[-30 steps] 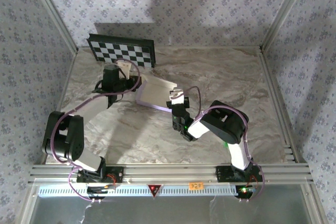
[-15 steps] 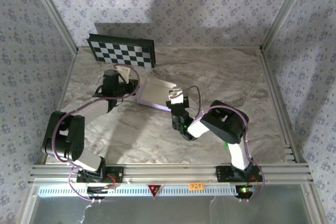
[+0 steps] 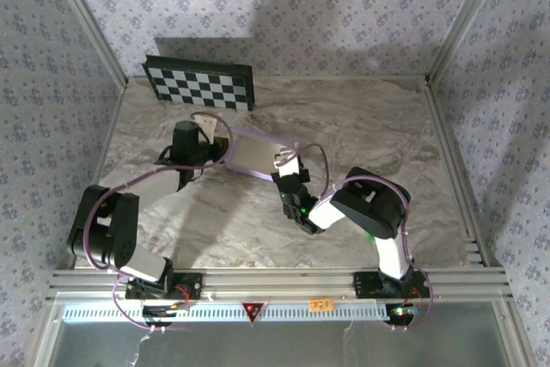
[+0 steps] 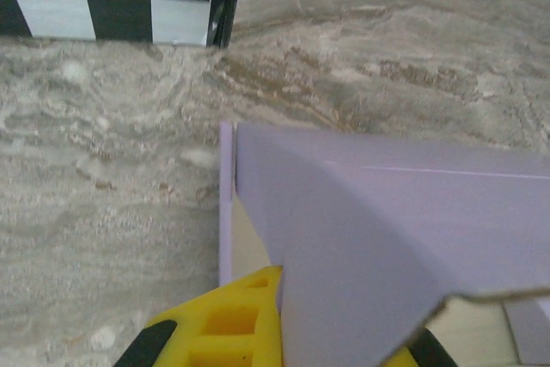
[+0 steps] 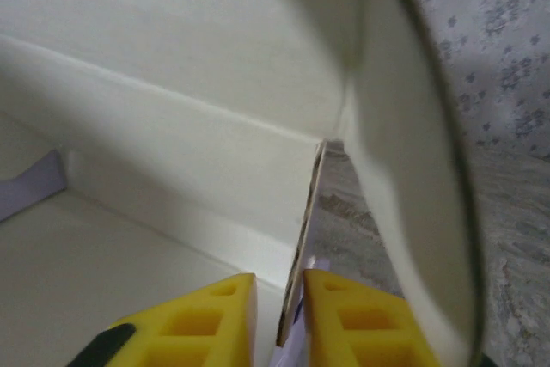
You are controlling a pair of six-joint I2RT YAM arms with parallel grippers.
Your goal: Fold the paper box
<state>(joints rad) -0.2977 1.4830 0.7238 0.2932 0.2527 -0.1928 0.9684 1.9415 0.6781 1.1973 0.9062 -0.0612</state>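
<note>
Left gripper (image 3: pixel 215 145) has swung in toward the near side since a sec ago, and the paper box (image 3: pixel 256 154) — its raised panel esp. — now sits lower and flatter. It lies mid-table, a bit left of ctr, in front of the checkerboard (image 3: pixel 199 83) and btwn the two grippers, on the marbled table (image 3: pixel 361 126). Left gripper is clamped tight on the box's left edge: its wrist cam shows a lavender flap (image 4: pixel 395 229) running down btwn the yellow fingers (image 4: pixel 232 324). Right gripper (image 3: pixel 288 168) is at the box's near-right corner. Its wrist cam shows yellow fingers (image 5: pixel 202 320) close together w/ a thin cardboard wall (image 5: pixel 302 238) edge-on in the gap — jaws narrow, but can't tell if they pinch it or just straddle it. Box interior looks cream-white from there.
</note>
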